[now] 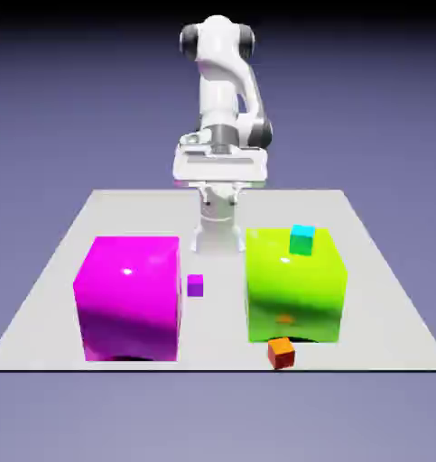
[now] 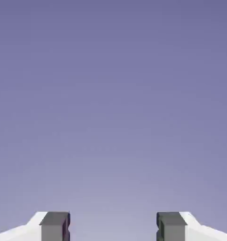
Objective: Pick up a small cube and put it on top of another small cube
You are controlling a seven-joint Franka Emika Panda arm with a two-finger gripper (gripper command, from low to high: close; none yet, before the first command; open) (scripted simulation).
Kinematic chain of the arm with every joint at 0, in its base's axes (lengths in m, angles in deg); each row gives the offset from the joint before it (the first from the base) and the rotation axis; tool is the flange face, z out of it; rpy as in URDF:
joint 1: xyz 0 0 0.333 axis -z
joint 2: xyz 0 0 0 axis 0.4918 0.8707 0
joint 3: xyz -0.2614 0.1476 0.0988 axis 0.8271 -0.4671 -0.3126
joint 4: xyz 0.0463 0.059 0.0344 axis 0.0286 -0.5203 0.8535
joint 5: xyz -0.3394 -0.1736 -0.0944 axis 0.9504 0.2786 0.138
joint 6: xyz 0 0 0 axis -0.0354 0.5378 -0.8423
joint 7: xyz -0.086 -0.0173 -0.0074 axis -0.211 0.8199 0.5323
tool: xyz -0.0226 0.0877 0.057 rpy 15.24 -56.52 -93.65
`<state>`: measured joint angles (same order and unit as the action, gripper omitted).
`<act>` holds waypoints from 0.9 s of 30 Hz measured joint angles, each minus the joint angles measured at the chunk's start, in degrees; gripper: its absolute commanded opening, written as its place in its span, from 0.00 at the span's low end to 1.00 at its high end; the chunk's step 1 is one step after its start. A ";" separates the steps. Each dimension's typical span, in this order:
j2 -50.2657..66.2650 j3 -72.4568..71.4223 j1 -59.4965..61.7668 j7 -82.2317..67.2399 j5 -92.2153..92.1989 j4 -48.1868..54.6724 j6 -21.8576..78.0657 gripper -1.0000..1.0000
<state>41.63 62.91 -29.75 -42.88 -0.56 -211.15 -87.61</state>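
Tool (image 2: 113, 227) open, orange cube (image 1: 281, 353) near edge

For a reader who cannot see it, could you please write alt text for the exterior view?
A white robot arm with an open, empty gripper stands behind two big glossy cubes, magenta and lime. A tiny teal cube sits on the lime one, a tiny orange cube in front of it, and a tiny purple cube between the big two.

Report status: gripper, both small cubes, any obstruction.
Gripper open, empty. Orange-red cube on table, close by big lime-green cube. Teal cube atop lime-green one.
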 measured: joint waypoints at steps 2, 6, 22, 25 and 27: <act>4.15 -1.75 0.66 0.88 1.14 3.42 3.67 0.50; 12.46 -5.24 1.99 2.64 3.42 10.27 11.01 0.50; 45.68 -19.22 7.29 9.67 12.54 37.64 40.38 0.50; 51.91 -21.84 8.28 10.99 14.25 42.77 45.89 0.50; 56.06 -23.59 8.94 11.87 15.39 46.20 49.56 0.50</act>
<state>97.70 39.32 -20.80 -31.01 14.83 -164.95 -38.05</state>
